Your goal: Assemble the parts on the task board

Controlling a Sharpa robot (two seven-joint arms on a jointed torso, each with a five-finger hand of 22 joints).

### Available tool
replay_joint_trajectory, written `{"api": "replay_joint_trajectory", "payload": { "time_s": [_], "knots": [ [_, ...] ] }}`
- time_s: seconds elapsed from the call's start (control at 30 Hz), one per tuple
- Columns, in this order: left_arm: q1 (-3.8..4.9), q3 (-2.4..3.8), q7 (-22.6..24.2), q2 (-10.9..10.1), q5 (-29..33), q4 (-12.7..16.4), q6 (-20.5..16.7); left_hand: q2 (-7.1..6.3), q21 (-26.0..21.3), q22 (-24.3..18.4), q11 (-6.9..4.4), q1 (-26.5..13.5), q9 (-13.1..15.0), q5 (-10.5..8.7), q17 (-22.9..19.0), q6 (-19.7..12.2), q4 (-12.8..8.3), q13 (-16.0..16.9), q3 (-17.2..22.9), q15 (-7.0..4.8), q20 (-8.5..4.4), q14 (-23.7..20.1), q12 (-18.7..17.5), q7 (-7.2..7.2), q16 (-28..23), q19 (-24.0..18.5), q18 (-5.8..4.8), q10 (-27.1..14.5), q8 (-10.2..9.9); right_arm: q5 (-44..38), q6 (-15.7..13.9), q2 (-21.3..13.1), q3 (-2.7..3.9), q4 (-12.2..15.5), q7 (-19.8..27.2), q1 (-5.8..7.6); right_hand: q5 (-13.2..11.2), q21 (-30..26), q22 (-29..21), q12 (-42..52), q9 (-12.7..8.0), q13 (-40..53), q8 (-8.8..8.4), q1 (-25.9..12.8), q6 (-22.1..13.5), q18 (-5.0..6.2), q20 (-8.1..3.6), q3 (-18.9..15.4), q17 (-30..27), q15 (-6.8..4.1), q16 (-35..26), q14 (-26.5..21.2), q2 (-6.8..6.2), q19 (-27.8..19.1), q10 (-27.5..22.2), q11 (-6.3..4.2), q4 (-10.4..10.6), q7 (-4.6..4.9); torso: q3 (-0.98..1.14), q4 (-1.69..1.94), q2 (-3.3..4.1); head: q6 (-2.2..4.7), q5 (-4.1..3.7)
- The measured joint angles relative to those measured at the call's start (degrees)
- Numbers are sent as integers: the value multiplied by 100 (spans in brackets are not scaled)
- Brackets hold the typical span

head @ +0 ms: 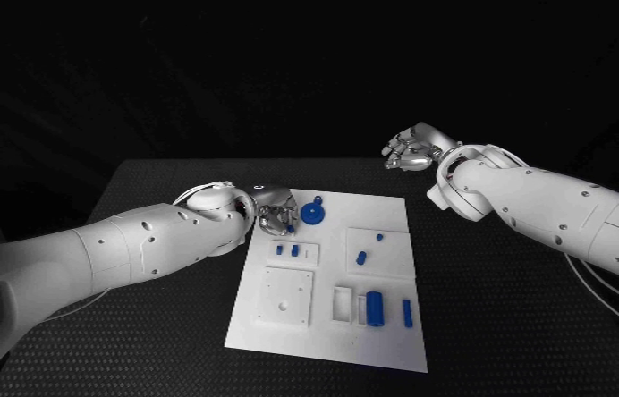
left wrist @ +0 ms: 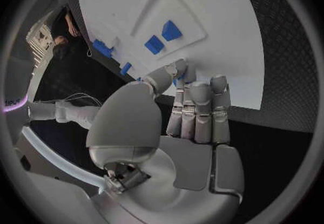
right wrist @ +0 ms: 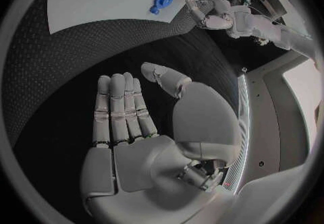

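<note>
Reaching left hand point(head: 271, 213), fingers closed on a small blue part, toward empty slot in small white plate; held part needs placing next. Right hand point(head: 415, 149) open, idle.

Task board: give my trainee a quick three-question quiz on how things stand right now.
1. True or false: the right hand holds a blue part.
2. Which is closest to the round part? A) the left hand B) the right hand C) the board's edge nearest the robot
3. Fill in: the thick oblong part lies toward the board's ___ edge (near or far, from the robot).

Key: 1 false, its fingers are spread with nothing in them, off the board. 2 A. 3 near.
</note>
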Motion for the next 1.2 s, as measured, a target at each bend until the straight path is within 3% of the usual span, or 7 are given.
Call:
{"api": "replay_joint_trajectory", "payload": {
  "time_s": [0.8,1.2],
  "knots": [
    [6,-47,-10,30,-11,-26,64,8,0,-2,0,-8,0,0,-6,0,0,-4,0,8,0,-8,-3,1,0,0,-36,0,-19,0,0,-4,1,10,2,0,0,0,0,0,-5,-5,0,0,3,0,0,0,-11,3,0,0,0,0,0,0,0,-3,-3,2,-3,-32,-2],
    [4,-64,-49,158,-22,-114,90,15,0,-3,0,-30,-11,0,-5,-7,-1,-4,-1,9,0,-8,1,12,0,0,-52,0,-27,0,0,1,0,10,2,0,0,0,0,0,-5,-10,19,0,1,0,0,0,-11,5,0,-2,0,0,0,0,0,-1,-6,5,-3,-37,-4]
  ]
}}
